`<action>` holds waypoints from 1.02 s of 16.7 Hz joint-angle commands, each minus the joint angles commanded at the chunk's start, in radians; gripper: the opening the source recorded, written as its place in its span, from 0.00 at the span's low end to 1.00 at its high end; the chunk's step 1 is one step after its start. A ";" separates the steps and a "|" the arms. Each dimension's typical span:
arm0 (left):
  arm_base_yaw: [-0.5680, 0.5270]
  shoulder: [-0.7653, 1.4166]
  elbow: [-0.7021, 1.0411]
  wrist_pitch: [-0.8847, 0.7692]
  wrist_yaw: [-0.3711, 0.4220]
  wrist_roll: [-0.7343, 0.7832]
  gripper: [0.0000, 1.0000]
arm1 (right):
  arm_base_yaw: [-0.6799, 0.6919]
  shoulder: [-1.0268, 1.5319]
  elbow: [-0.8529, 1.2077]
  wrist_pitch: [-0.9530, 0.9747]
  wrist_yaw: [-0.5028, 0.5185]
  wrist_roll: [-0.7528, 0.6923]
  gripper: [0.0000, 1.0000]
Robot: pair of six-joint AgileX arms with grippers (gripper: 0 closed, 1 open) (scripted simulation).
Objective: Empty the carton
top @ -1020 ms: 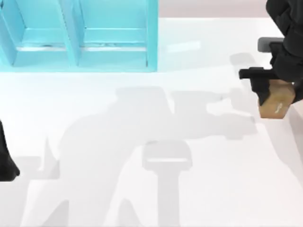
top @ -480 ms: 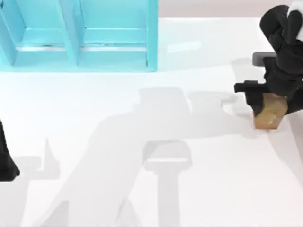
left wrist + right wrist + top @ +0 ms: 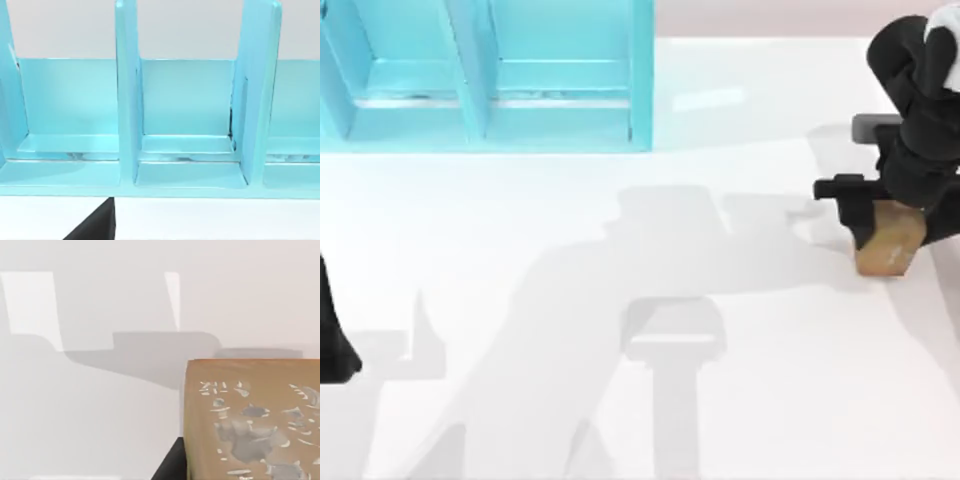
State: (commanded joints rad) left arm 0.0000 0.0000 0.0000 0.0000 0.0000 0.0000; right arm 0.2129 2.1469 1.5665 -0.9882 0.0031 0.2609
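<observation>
Two black AgileX arms work at a white bench [image 3: 620, 420], seen from above. At the bench's far left corner stands a turquoise carton [image 3: 490, 75], an open-fronted rack split by upright dividers into compartments; the left wrist view faces those compartments [image 3: 187, 145] from the front, and their floors look bare. The left arm is parked at the bench's left edge, and whether the left end effector [image 3: 335, 350] is apart or together cannot be told. The right arm reaches in from the far right corner. Its right end effector [image 3: 880, 205] sits on top of a tan block [image 3: 888, 242] at the right side of the bench, well apart from the carton. One dark finger [image 3: 850, 195] presses the block's left face, and the end effector appears clamped on the block, though the far finger is hidden behind the arm. The right wrist view shows the block [image 3: 255, 425] close up, tan with pale grey flecked markings on its face, above the white bench surface. Compared with one second ago, the block and the right end effector have shifted slightly toward the left and nearer the bench, and the arm's shadow beneath has drawn closer to the block. Over the last half second they have barely moved. The left arm and carton are unchanged.
</observation>
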 joint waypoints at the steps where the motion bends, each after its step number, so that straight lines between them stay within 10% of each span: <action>1: 0.000 0.000 0.000 0.000 0.000 0.000 1.00 | 0.000 0.000 0.000 0.000 0.000 0.000 0.38; 9: 0.000 0.000 0.000 0.000 0.000 0.000 1.00 | 0.000 0.000 0.000 0.000 0.000 0.000 0.98; 17: 0.000 0.000 0.000 0.000 0.000 0.000 1.00 | 0.000 0.000 0.000 0.000 0.000 0.000 1.00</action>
State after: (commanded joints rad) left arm 0.0000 0.0000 0.0000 0.0000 0.0000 0.0000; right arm 0.2129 2.1469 1.5665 -0.9882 0.0031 0.2609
